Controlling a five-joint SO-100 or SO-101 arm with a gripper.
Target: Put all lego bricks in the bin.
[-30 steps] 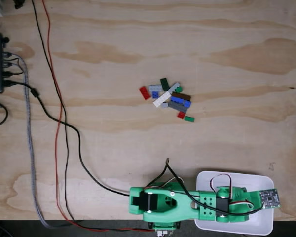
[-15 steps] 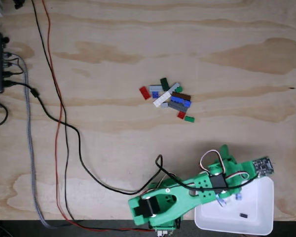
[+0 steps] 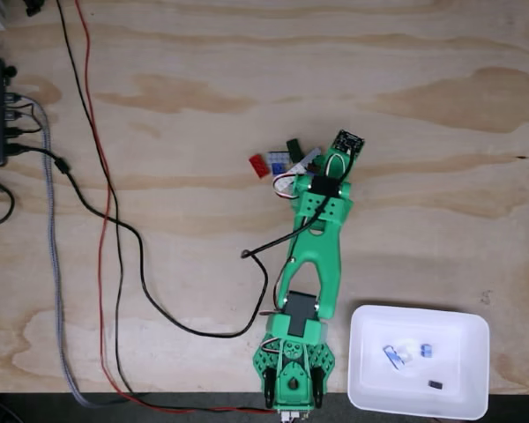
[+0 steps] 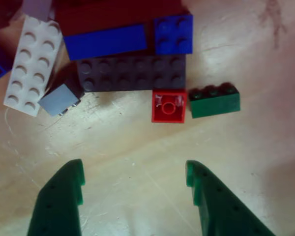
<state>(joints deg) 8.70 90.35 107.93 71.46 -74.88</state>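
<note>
The lego bricks (image 3: 282, 163) lie in a tight heap near the middle of the wooden worktop (image 3: 185, 79), well apart from all its edges. In the fixed view a red brick (image 3: 258, 165) marks the heap's left end, with a dark green one (image 3: 294, 148) above and a white plate (image 3: 286, 182) slanting below; the arm covers the heap's right part.

In the other view the heap fills the top. A long dark grey plate (image 4: 132, 73) lies with its long axis across the picture, a blue plate (image 4: 105, 42) parallel above it and a square blue brick (image 4: 173, 33) at its upper right corner. The white plate (image 4: 32, 64) stands nearly upright in the picture at the left, tilted slightly. A small red brick (image 4: 168, 105) touches the grey plate's lower edge, and a green brick (image 4: 214, 101) sits just beside it, long axis running left to right.

The gripper (image 4: 133, 179) hangs below these with its two green fingers (image 4: 64, 194) spread wide, holding nothing, bare wood between them.

The bin (image 3: 370, 401) sits at the worktop's lower right corner in the fixed view, long axis left to right, with a few small bricks (image 3: 406, 354) inside.
</note>
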